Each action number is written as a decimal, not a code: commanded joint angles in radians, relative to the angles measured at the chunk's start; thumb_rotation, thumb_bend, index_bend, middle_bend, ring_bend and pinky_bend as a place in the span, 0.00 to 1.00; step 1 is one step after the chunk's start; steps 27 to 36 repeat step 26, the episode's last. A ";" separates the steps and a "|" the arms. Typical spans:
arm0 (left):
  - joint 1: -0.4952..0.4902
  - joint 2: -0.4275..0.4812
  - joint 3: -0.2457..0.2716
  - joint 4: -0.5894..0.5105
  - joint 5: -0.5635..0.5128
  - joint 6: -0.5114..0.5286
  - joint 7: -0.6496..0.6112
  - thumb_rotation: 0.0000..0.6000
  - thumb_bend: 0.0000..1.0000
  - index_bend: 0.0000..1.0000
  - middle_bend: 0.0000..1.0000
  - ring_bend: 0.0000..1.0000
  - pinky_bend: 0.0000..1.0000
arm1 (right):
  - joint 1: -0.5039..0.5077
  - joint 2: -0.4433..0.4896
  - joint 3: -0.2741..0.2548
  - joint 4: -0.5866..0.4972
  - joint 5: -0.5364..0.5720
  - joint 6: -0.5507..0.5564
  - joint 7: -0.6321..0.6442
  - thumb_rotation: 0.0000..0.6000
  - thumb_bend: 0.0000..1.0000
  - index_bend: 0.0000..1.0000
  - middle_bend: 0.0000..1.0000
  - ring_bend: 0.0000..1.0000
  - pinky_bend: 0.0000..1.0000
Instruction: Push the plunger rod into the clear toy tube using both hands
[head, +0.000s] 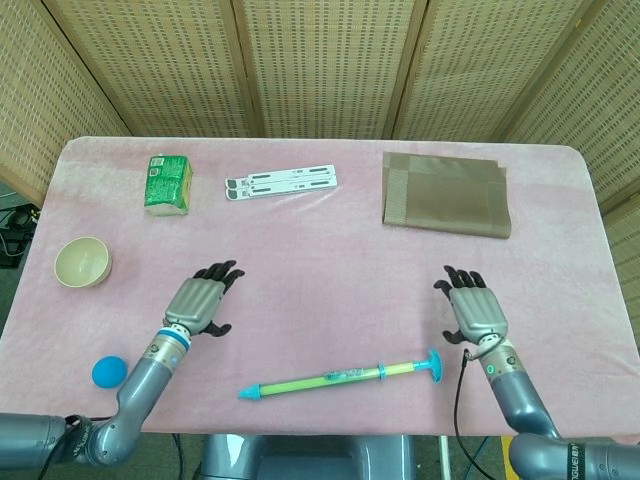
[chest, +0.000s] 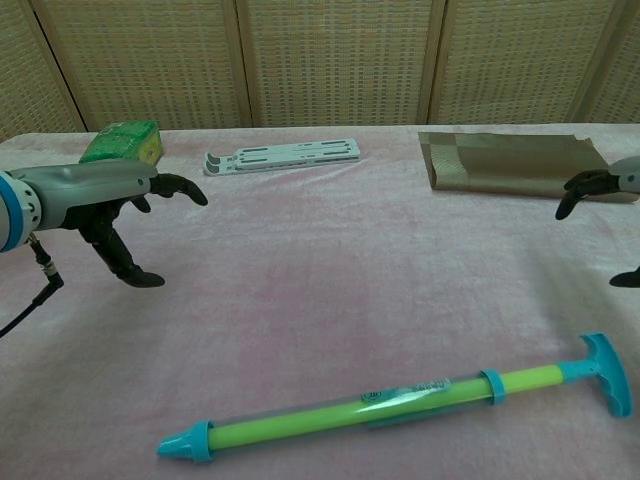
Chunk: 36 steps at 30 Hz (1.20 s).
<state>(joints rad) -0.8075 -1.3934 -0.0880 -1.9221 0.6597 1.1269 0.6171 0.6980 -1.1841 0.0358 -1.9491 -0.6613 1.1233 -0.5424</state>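
Note:
The clear toy tube (head: 325, 380) (chest: 350, 413) lies on the pink tablecloth near the front edge, slightly tilted, with a blue tip at its left end. The green plunger rod (head: 405, 370) (chest: 530, 380) sticks out of its right end and finishes in a blue T-handle (head: 434, 365) (chest: 608, 372). My left hand (head: 200, 297) (chest: 110, 200) hovers open, fingers spread, above and to the left of the tube. My right hand (head: 474, 310) (chest: 600, 185) is open too, up and to the right of the handle, and only its fingertips show in the chest view. Neither hand touches the toy.
A green carton (head: 168, 183), a white folding stand (head: 281, 183) and a brown folded cloth (head: 446, 194) lie along the back. A cream bowl (head: 82, 262) and a blue ball (head: 109, 371) sit at the left, near my left arm.

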 joint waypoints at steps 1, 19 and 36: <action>0.036 0.026 0.022 -0.019 0.052 0.018 -0.043 1.00 0.25 0.10 0.00 0.00 0.08 | -0.028 0.023 -0.004 0.007 -0.024 0.003 0.043 1.00 0.41 0.22 0.02 0.03 0.05; 0.489 0.095 0.269 0.251 0.709 0.491 -0.365 1.00 0.25 0.00 0.00 0.00 0.00 | -0.398 -0.057 -0.183 0.338 -0.782 0.406 0.421 1.00 0.25 0.06 0.00 0.00 0.00; 0.567 0.111 0.279 0.323 0.744 0.518 -0.415 1.00 0.20 0.00 0.00 0.00 0.00 | -0.465 -0.109 -0.175 0.449 -0.851 0.472 0.504 1.00 0.21 0.02 0.00 0.00 0.00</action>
